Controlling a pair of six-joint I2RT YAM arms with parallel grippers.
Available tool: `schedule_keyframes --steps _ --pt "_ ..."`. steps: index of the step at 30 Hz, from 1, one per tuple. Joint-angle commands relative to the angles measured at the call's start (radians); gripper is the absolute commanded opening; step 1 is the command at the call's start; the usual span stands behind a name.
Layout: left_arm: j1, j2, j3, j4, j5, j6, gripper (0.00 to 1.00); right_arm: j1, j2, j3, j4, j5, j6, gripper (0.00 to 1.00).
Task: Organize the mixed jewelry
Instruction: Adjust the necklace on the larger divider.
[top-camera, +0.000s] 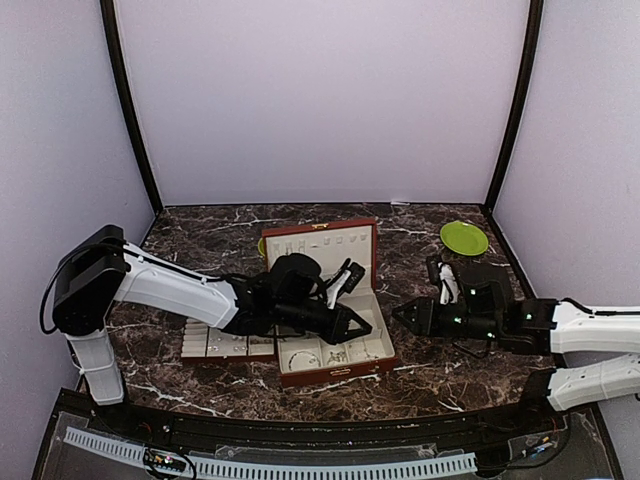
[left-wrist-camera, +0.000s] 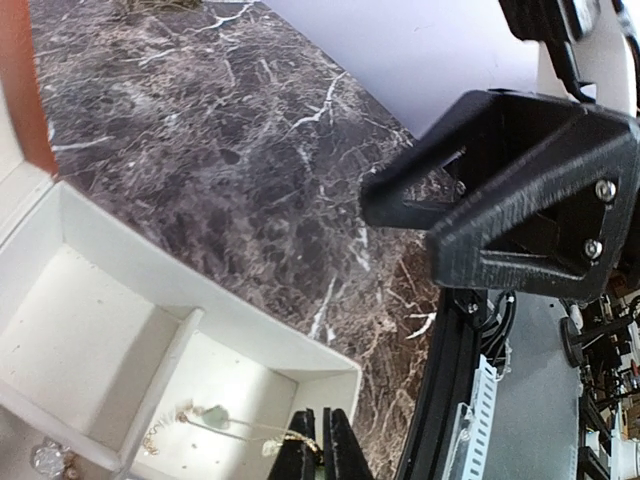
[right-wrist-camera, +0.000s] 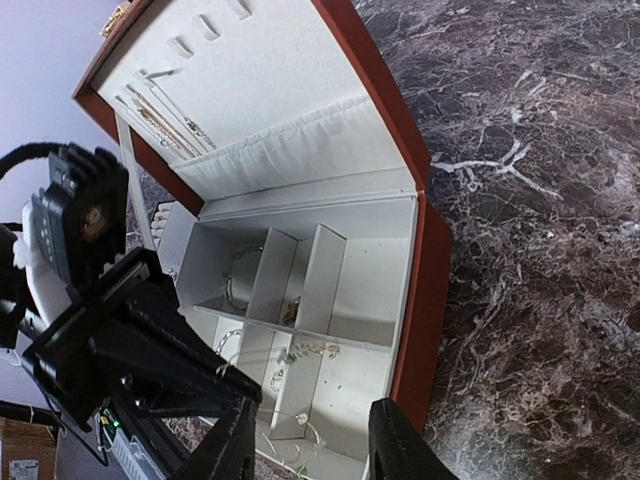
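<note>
The sorting is under way at the open red-brown box (right-wrist-camera: 435, 290), which sits mid-table with its lid propped up on the far side. The mixed jewelry (left-wrist-camera: 200, 415) lies as tiny silvery and gold bits in the cream compartments, mostly the near ones, with a few fine strands hung on the lid lining.

The left gripper (left-wrist-camera: 320, 430) reaches in from the left and points down into the near right compartment. Its jaws are pressed tight together, right at the end of a thin chain (left-wrist-camera: 250, 428). I cannot tell whether the chain is truly pinched or only lies against the tips.

The right gripper (right-wrist-camera: 313, 405) hovers just right of the box, its jaws partly spread with nothing between them, aimed at the same near compartments.

A cream tray (top-camera: 215, 345) rests against the box's left side.

To my eye the step in hand is picking one piece out of the tangle. The next move is to close the right gripper, with the two claws kept from bumping.
</note>
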Motion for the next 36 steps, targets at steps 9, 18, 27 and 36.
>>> schedule_keyframes --steps 9,18,27,36 --pt "0.011 -0.070 -0.048 0.009 -0.021 -0.025 0.00 0.046 0.113 -0.015 0.082 -0.171 -0.171 0.34" --pt "0.011 -0.104 -0.068 0.019 -0.033 -0.029 0.00 0.071 0.243 0.024 0.163 -0.184 -0.182 0.34" --pt "0.011 -0.114 -0.075 0.019 -0.030 -0.031 0.00 0.071 0.307 0.023 0.226 -0.201 -0.199 0.32" --pt "0.011 -0.123 -0.075 0.019 -0.035 -0.027 0.00 0.071 0.370 0.017 0.288 -0.242 -0.232 0.33"
